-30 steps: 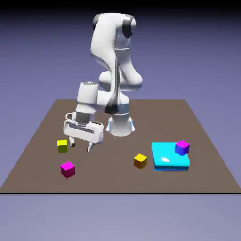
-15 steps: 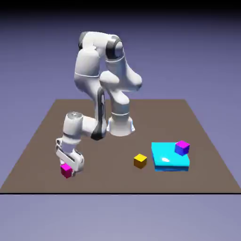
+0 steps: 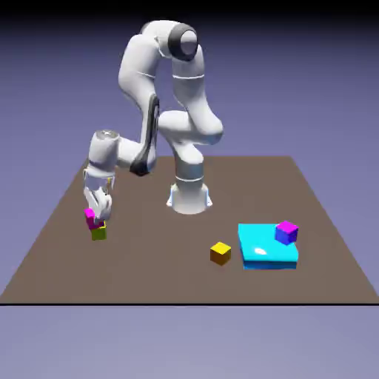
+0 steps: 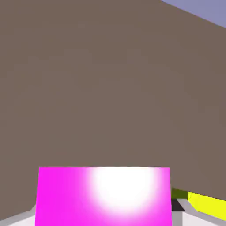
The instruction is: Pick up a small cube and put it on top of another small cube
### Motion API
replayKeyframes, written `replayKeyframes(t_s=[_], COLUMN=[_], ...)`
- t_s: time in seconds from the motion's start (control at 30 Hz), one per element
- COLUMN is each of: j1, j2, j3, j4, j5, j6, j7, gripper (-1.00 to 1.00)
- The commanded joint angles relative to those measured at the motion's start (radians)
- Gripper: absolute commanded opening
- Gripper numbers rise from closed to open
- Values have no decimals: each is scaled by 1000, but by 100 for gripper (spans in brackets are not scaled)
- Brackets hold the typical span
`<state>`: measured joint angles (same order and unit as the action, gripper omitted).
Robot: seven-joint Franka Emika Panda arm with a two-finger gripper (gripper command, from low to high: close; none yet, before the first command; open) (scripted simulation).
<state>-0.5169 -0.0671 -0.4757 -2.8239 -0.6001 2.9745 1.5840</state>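
Note:
My gripper (image 3: pixel 95 215) is shut on the small magenta cube (image 3: pixel 90 216) at the exterior view's left side of the table. The cube hangs right above the yellow-green cube (image 3: pixel 98 233), close to its top; I cannot tell whether they touch. In the hand view the magenta cube (image 4: pixel 103 196) fills the bottom between my fingers, and a corner of the yellow-green cube (image 4: pixel 207 205) shows at the lower right. The fingertips are mostly hidden by the cube.
An orange-yellow cube (image 3: pixel 220 253) sits near the table's front middle. To its right lies a flat cyan block (image 3: pixel 266 249) with a purple-blue, magenta-topped cube (image 3: pixel 286 232) on its far right corner. The robot base (image 3: pixel 189 197) stands behind.
The gripper closed on the magenta cube near the table's front left, lifted it, and carried it back to just above the yellow-green cube.

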Motion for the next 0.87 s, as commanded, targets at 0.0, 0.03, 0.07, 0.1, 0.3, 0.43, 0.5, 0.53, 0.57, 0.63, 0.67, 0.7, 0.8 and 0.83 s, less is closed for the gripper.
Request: replayKeyframes(t_s=[0.0,0.03,0.07,0.1,0.3,0.43,0.5,0.53,0.57,0.63,0.67,0.7,0.8,0.83], j1=[-14,-34,-45,-45,38,89,89,75,61,34,20,7,-35,-45], j2=[-34,-69,-87,-87,130,265,265,229,193,121,84,48,-61,-87], j3=[-26,-53,-66,-67,-97,-116,-116,-111,-106,-96,-91,-85,-70,-67], j4=[-24,-49,-62,-62,-40,-27,-27,-30,-34,-41,-45,-48,-59,-62], j5=[-43,-87,-109,-109,121,265,265,226,188,111,73,34,-81,-109], j6=[-12,-22,-28,-28,162,280,280,248,217,153,122,90,-5,-28], j7=[33,67,85,85,-61,-152,-152,-128,-104,-55,-31,-6,67,85], gripper=[-100,-100,-100,-100,-100,-100,100,100,100,100,100,100,100,100])
